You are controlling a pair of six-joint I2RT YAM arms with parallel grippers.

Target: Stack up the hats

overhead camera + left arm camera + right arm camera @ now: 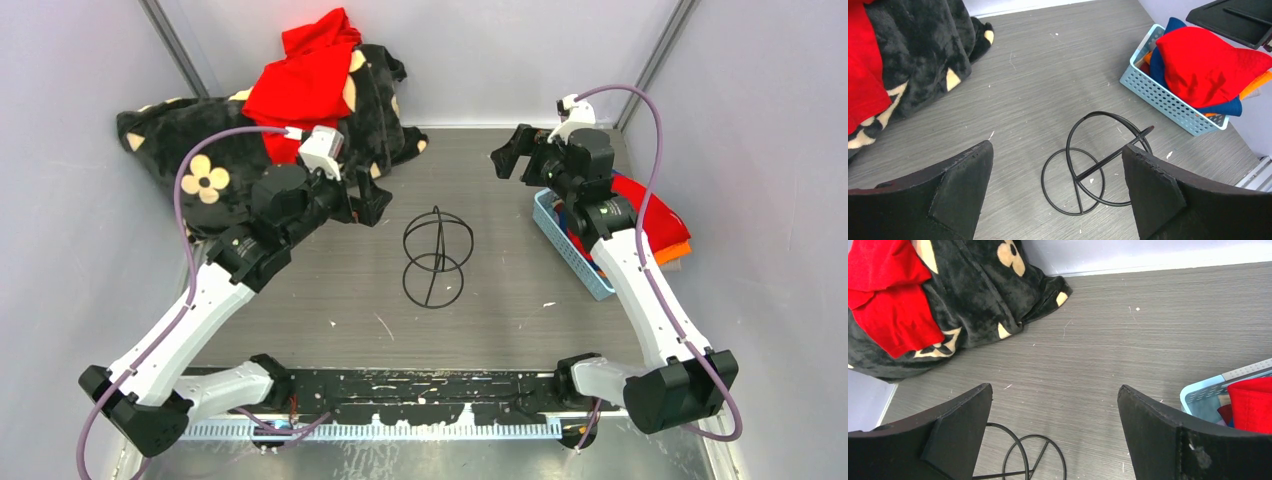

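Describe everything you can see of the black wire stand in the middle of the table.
The black wire stand looks like thin bent metal rod. A round ring lies flat as its base, and above it curved hoops cross to outline a rounded open cage, joined by a straight stem. It stands upright and bare, with nothing draped over it, near the centre of the grey wood-grain table. Only its base ring rests on the table, and nothing else touches it.
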